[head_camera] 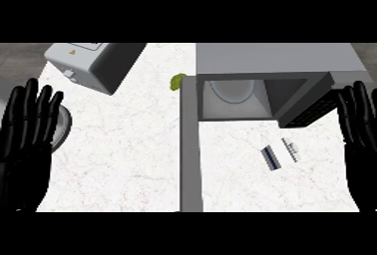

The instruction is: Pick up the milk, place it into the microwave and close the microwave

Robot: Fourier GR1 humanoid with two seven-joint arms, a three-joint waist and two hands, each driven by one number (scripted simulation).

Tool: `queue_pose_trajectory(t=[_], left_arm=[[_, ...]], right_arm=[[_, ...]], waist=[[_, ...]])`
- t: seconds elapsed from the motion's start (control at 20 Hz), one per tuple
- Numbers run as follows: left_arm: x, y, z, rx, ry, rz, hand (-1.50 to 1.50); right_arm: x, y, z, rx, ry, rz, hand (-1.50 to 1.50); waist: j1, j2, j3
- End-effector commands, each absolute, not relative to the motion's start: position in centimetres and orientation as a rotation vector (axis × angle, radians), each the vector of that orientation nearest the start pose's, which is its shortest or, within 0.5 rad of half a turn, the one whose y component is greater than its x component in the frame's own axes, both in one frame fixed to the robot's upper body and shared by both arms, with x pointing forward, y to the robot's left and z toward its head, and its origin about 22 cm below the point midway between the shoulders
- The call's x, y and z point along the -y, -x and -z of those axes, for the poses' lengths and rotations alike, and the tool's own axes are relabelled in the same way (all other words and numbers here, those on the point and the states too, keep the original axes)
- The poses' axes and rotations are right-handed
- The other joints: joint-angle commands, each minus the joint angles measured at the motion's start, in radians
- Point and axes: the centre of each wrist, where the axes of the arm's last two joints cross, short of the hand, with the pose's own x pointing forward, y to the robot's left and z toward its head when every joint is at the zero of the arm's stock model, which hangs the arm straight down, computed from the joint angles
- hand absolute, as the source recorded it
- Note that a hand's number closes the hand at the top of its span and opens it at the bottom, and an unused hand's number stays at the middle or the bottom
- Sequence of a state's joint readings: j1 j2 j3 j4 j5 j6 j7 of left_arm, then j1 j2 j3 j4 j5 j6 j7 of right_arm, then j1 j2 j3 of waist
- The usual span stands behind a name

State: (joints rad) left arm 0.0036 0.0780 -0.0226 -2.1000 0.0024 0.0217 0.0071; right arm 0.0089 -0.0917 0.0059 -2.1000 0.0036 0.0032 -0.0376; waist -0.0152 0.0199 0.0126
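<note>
The grey microwave [276,57] stands at the back right with its door [191,159] swung wide open toward me, seen edge-on as a long grey bar. Inside lies a white turntable [234,90]; nothing else shows in the cavity. The milk carton is in view. It lies on the counter in front of the opening: a dark blue striped side [271,157] and a pale grey edge, with white between. My left hand [29,124] rests open at the left edge, fingers up. At the right edge my right hand [359,122] does the same, beside the keypad panel [313,109].
A white and grey appliance [92,64] sits tilted at the back left. A grey round rim [65,127] shows partly behind my left hand. A small green item [178,81] lies behind the door's hinge. The white marble counter [125,164] spreads between the hands.
</note>
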Motion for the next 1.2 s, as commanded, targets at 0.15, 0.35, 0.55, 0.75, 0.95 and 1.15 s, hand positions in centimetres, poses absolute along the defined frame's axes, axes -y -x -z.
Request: queue_pose_trajectory(t=[0.15,0.35,0.55,0.75,0.95,1.15], left_arm=[[-27.0,-21.9,-14.0,2.058,-0.004,0.135,-1.5],[-27.5,-21.6,-12.6,1.965,0.207,0.016,-1.5],[-30.0,-19.5,-15.1,1.981,0.217,0.011,-1.5],[-31.8,-15.8,-13.7,1.96,0.218,0.006,-1.5],[-31.2,-14.2,-14.2,1.95,0.232,0.005,-1.5],[-32.1,-12.7,-14.9,1.971,0.225,-0.001,-1.5]], right_arm=[[26.4,-20.2,-12.6,2.081,0.095,-0.137,-1.5],[26.2,-19.0,-12.2,2.038,-0.106,-0.201,-1.5],[27.1,-16.6,-12.6,2.034,-0.076,-0.175,-1.5],[26.5,-16.8,-11.5,2.013,-0.025,-0.119,-1.5],[26.3,-17.1,-10.1,1.976,0.026,-0.161,-1.5],[29.4,-16.6,-7.9,1.962,0.078,-0.161,-1.5]], waist=[[0.014,-0.02,-0.013],[0.014,-0.022,-0.013],[0.013,-0.022,-0.013],[0.02,-0.022,-0.013],[0.02,-0.021,-0.013],[0.018,-0.022,-0.012]])
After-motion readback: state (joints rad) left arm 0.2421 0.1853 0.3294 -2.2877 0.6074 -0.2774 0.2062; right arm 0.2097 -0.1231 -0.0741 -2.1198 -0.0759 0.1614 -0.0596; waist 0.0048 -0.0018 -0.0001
